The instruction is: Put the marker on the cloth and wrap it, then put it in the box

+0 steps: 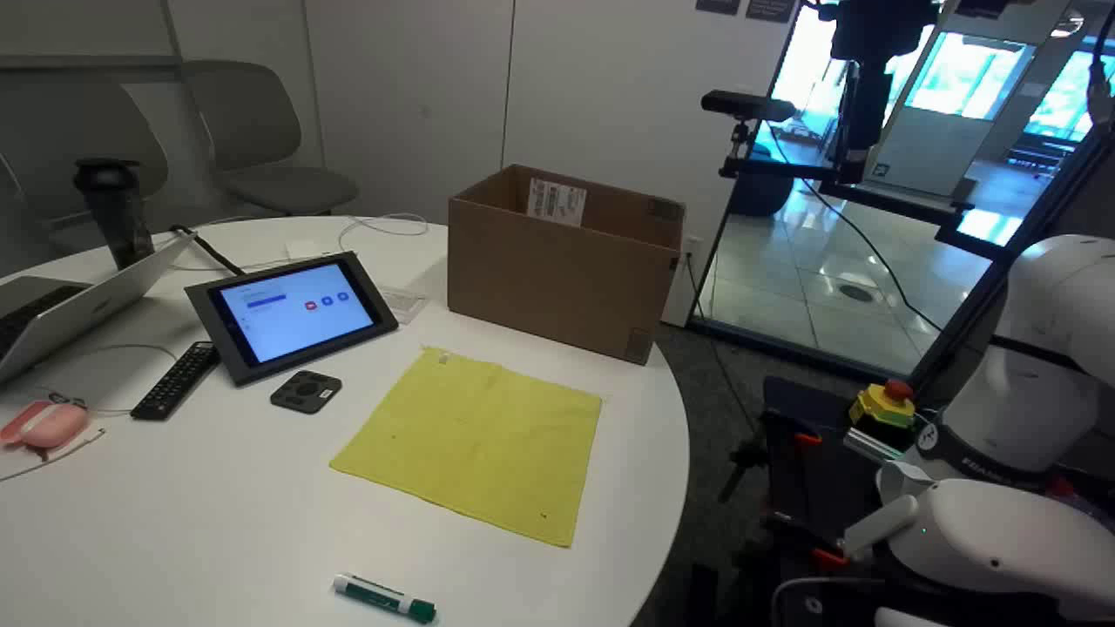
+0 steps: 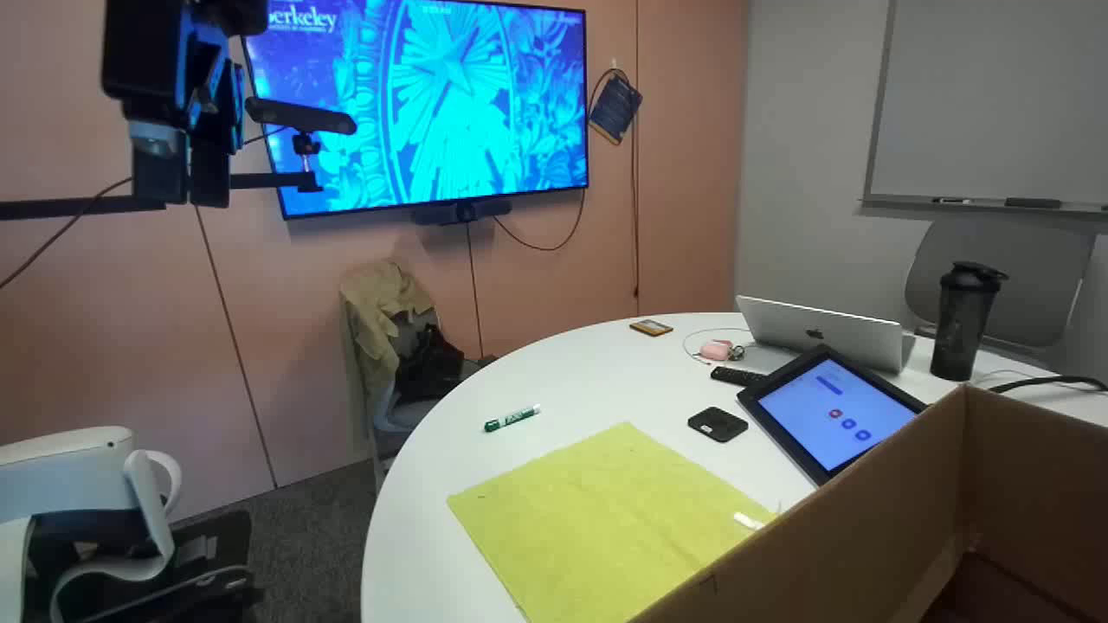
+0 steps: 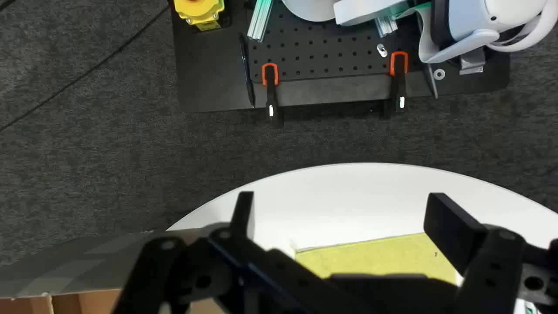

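Observation:
A green marker [image 1: 383, 599] with a white end lies on the white table, apart from the cloth, in both exterior views. The yellow cloth [image 1: 479, 444] is spread flat beside it, with nothing lying on it. Behind the cloth stands the brown cardboard box [image 1: 557, 279], its top open and a white label on an inner wall. In an exterior view the box [image 2: 831, 536] covers one corner of the cloth [image 2: 597, 519]. High above the table, my gripper [image 3: 342, 196] points down with its fingers wide apart and nothing between them. Part of the cloth [image 3: 383, 257] shows below them.
A tablet [image 1: 300, 309], a black remote [image 1: 177, 380], a small black puck [image 1: 307, 392], a laptop [image 1: 96, 300] and a dark bottle [image 1: 115, 213] stand on the table. A camera [image 1: 747, 106] sits on a bar near the gripper. The table's rounded edge runs close to cloth and box.

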